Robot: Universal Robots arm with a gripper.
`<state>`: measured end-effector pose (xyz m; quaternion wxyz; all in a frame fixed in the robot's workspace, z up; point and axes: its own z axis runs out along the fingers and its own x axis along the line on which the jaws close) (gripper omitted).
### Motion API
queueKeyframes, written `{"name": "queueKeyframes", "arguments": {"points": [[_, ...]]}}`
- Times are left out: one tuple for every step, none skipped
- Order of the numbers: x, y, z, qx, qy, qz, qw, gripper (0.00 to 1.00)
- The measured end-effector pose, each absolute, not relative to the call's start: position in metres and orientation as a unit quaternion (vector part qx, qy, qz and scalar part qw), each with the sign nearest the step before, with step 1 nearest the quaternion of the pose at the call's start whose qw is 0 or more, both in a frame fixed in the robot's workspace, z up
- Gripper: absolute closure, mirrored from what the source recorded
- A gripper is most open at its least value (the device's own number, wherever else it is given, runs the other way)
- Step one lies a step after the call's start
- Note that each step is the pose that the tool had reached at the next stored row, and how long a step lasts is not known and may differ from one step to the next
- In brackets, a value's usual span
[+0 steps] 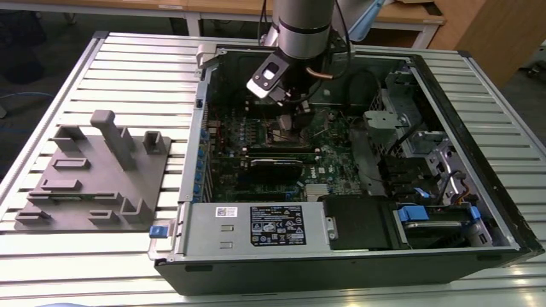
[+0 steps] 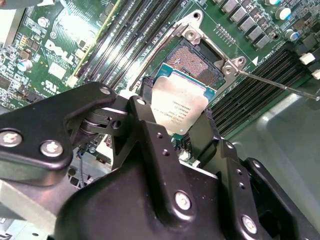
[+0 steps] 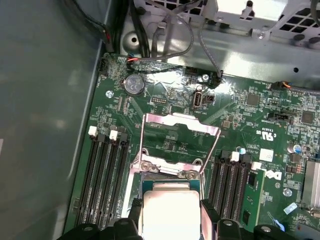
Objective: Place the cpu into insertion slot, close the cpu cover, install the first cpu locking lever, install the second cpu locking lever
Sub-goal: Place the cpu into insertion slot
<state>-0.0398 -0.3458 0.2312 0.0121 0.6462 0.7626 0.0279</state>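
Holding the cpu (image 2: 186, 100) by two opposite edges: gripper (image 2: 176, 106), black fingers (image 2: 150, 130) clamped on the chip, its silver top facing the camera in both wrist views.

Cpu position: tilted, over the near edge of the slot (image 2: 197, 62), not seated. Whether it touches the slot cannot be told.

Slot: dark square recess with a silvery rim, uncovered, on the green board (image 3: 165, 100).

Cover (image 3: 181, 125): silvery frame with a cut-out centre, open on its hinge, on the side of the slot away from the gripper.

Levers (image 3: 215, 145): two thin wire rods, unlatched, one along each side of the open cover.

Memory slots (image 3: 102, 175): long black rows on both sides of the slot.

Coin cell (image 3: 134, 84): beyond the cover, near the board's edge.

Exterior view: arm (image 1: 303, 25) reaching down into the open case (image 1: 482, 134), gripper low over the board. Case lying on a slatted table (image 1: 128, 64). Grey fixture plate (image 1: 94, 179) beside the case, at the exterior view's left. Power supply (image 1: 256, 227) in the case's near end.
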Motion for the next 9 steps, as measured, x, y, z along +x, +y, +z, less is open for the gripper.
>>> {"name": "queueKeyframes", "arguments": {"points": [[-0.0397,-0.3458,0.2311,0.652,0.758,0.028,0.012,0.46],[-0.0398,-0.3458,0.2310,0.658,0.752,0.028,0.012,0.46],[-0.0398,-0.3458,0.2309,0.665,0.747,0.028,0.013,0.46],[-0.0398,-0.3458,0.2308,0.671,0.741,0.028,0.013,0.46],[-0.0398,-0.3458,0.2307,0.677,0.735,0.027,0.013,0.46],[-0.0398,-0.3458,0.2306,0.683,0.730,0.027,0.013,0.46],[-0.0398,-0.3458,0.2305,0.688,0.725,0.027,0.014,0.46],[-0.0399,-0.3457,0.2304,0.691,0.722,0.027,0.014,0.46],[-0.0400,-0.3455,0.2304,0.691,0.722,0.027,0.014,0.46]]}}
